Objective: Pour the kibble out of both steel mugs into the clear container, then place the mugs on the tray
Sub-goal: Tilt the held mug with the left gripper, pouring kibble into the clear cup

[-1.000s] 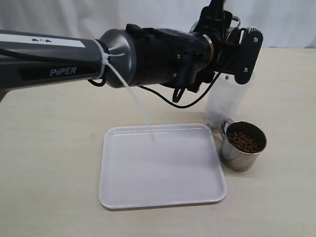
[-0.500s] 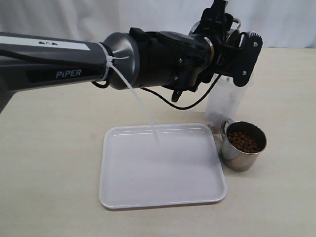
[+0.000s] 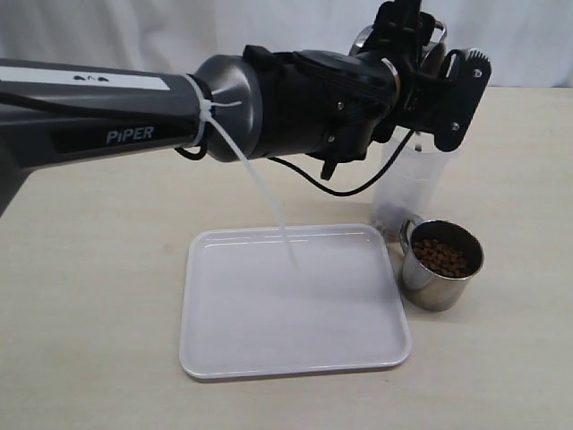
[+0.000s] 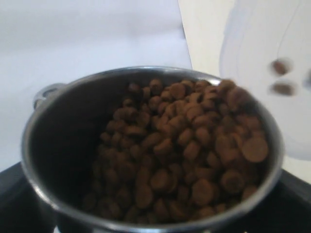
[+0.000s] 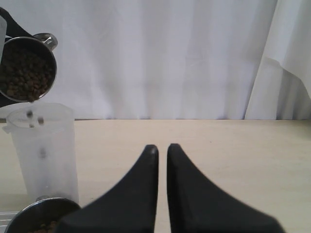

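My left gripper [image 3: 414,67] is shut on a steel mug [image 4: 58,145], held tilted above the clear container [image 3: 414,184]. The kibble [image 4: 194,145] in that mug is piled against its lower lip, and a few pellets [image 4: 280,66] are falling into the container's mouth [image 5: 39,114]. The second steel mug [image 3: 440,266] stands upright on the table, full of kibble [image 3: 441,257], just in front of the container and right of the white tray [image 3: 233,340]. In the right wrist view my right gripper [image 5: 162,148] hovers high over the table with its fingers shut on nothing.
The left arm [image 3: 134,107] stretches across the scene above the tray's far edge, with a white cable tie [image 3: 269,206] hanging from it. A white curtain [image 5: 170,58] closes off the back of the beige table [image 3: 89,287].
The left gripper with its mug has shifted a little to the right and upward over the container and tipped further. The standing mug, the tray and the container have not moved.
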You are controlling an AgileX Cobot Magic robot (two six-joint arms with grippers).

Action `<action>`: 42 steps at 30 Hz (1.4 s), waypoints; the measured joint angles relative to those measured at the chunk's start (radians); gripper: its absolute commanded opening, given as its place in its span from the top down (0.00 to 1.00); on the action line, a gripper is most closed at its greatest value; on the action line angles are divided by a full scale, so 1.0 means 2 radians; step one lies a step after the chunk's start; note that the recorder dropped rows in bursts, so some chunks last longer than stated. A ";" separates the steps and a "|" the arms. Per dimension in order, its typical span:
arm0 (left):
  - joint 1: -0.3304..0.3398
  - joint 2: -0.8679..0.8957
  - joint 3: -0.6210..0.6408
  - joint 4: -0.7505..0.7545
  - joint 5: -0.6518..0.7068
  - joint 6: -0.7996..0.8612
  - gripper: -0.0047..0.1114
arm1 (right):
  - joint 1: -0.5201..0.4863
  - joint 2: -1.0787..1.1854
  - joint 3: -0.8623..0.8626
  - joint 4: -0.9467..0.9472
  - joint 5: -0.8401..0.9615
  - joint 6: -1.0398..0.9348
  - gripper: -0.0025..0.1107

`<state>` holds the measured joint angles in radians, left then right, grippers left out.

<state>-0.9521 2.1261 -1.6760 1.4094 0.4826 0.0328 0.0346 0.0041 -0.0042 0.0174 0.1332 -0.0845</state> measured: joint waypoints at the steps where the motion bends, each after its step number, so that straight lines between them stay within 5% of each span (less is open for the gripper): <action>1: 0.000 0.000 0.000 0.000 0.002 0.003 0.96 | 0.000 0.000 0.000 0.000 0.000 0.000 0.93; 42: -0.001 0.000 0.000 0.017 0.014 0.024 0.96 | 0.000 0.000 0.000 0.000 0.000 0.000 0.93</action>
<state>-0.9535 2.1261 -1.6760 1.4435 0.5104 0.0808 0.0346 0.0041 -0.0042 0.0174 0.1332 -0.0845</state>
